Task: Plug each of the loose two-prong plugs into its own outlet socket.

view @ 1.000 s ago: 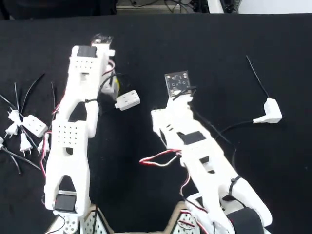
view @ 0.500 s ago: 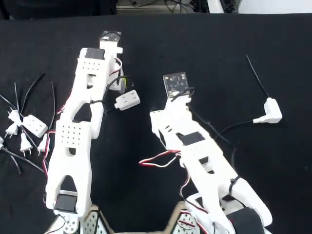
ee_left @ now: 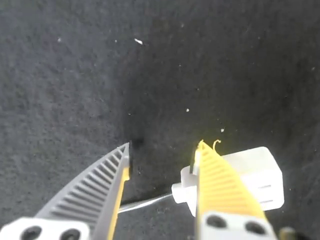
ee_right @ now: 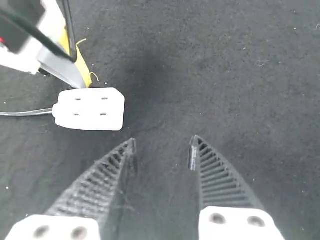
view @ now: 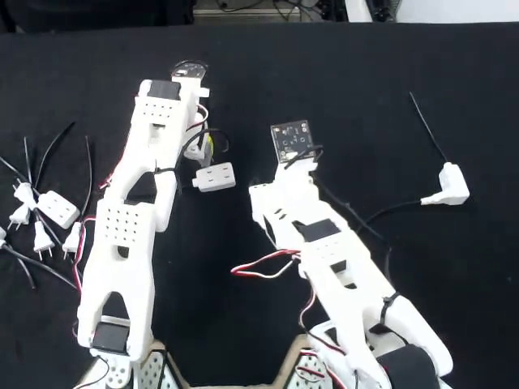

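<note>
A white outlet socket [view: 215, 176] lies on the black table between the two arms, with a thin cable running from one end. My left gripper [ee_left: 162, 147] stands open just beyond it. Its yellow finger [ee_left: 215, 185] is against the socket [ee_left: 257, 175], and the cable [ee_left: 145, 202] crosses the gap between the fingers. My right gripper [ee_right: 163, 141] is open and holds nothing, a short way from the socket [ee_right: 89, 109], whose slots face up. Several loose two-prong plugs [view: 40, 237] and a second socket block [view: 57, 208] lie at the far left.
An angled white plug [view: 451, 185] with a black cable lies at the right. Thin black wires [view: 49, 150] fan out around the left pile. Red and white leads [view: 263, 263] hang off the right arm. The table's far edge runs along the back.
The left arm has shifted slightly to the right. The outlet socket has slid slightly toward the front and turned level. The right arm has barely moved.
</note>
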